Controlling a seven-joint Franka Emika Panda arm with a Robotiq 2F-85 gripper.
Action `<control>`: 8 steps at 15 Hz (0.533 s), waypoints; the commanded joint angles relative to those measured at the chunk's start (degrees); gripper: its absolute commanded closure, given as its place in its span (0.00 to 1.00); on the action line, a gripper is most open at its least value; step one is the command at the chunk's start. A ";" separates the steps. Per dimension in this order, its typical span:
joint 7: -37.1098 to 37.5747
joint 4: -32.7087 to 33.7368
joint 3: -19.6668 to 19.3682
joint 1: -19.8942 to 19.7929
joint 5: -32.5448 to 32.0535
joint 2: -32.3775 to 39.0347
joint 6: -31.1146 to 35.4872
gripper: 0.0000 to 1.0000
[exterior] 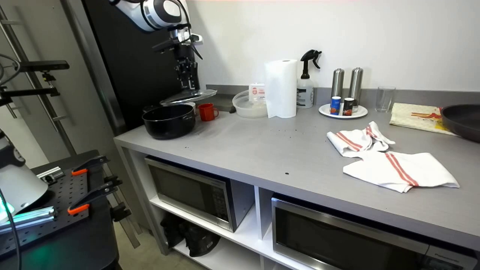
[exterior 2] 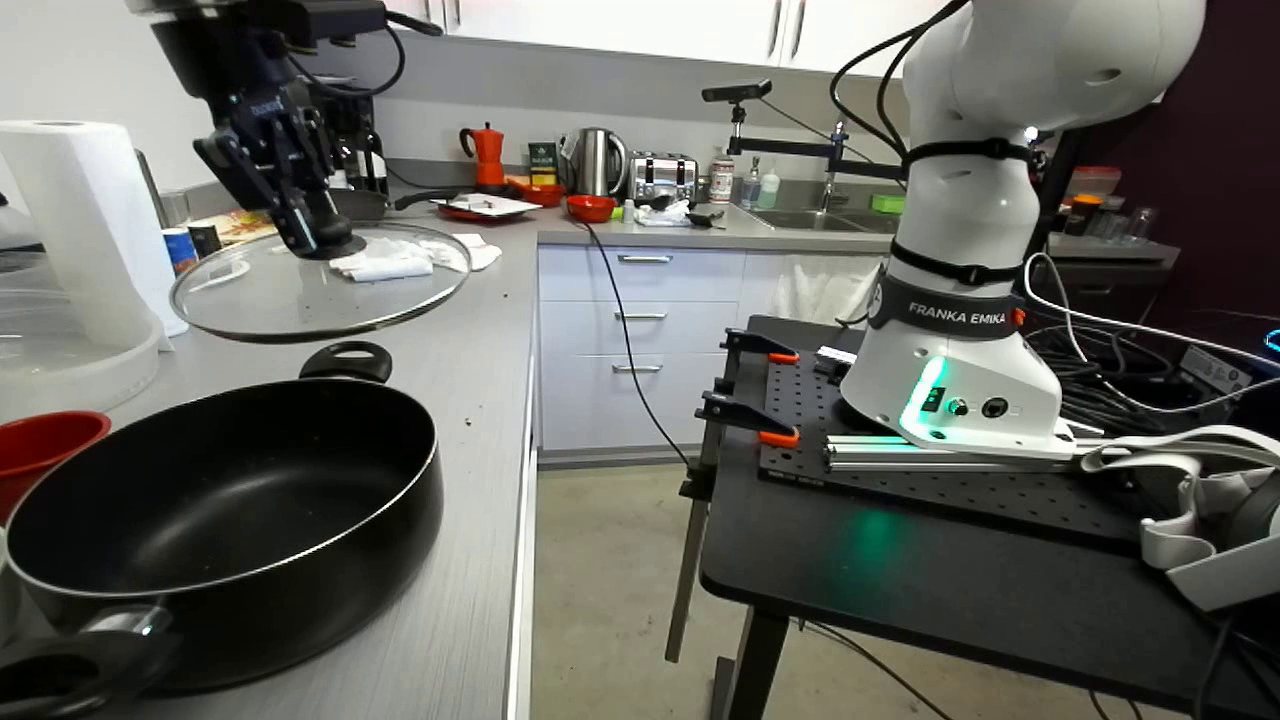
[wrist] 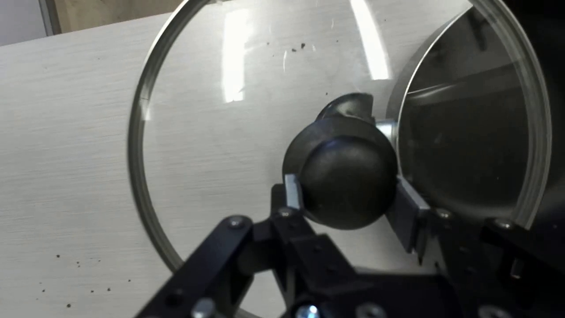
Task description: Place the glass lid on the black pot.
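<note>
My gripper (wrist: 348,194) is shut on the dark round knob (wrist: 351,176) of the glass lid (exterior 2: 270,300), one pad pressed to either side of it. The lid, clear with a thin metal rim, hangs in the air and looks slightly tilted in an exterior view (exterior: 187,97). The black pot (exterior 2: 330,600) stands uncovered on the counter, its inside visible. Seen from the wrist, only part of the pot lies beneath one side of the lid, and a pot handle (wrist: 348,106) shows through the glass beside the knob. The lid is offset from the pot and apart from it.
Beside the pot (exterior: 168,125) stands a red mug (exterior: 206,112). Further along are a clear plastic tub (exterior: 249,110), a paper towel roll (exterior: 281,88) and a spray bottle (exterior: 305,92). White cloths (exterior: 401,168) lie farther down the counter. The counter's front edge (exterior: 210,170) runs close by the pot.
</note>
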 commanded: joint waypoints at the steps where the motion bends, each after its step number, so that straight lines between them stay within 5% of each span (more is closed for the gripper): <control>1: 2.65 -9.49 1.70 1.37 -3.22 -4.78 4.97 0.76; 8: 7.50 -9.88 3.79 4.94 -5.21 -1.98 8.71 0.76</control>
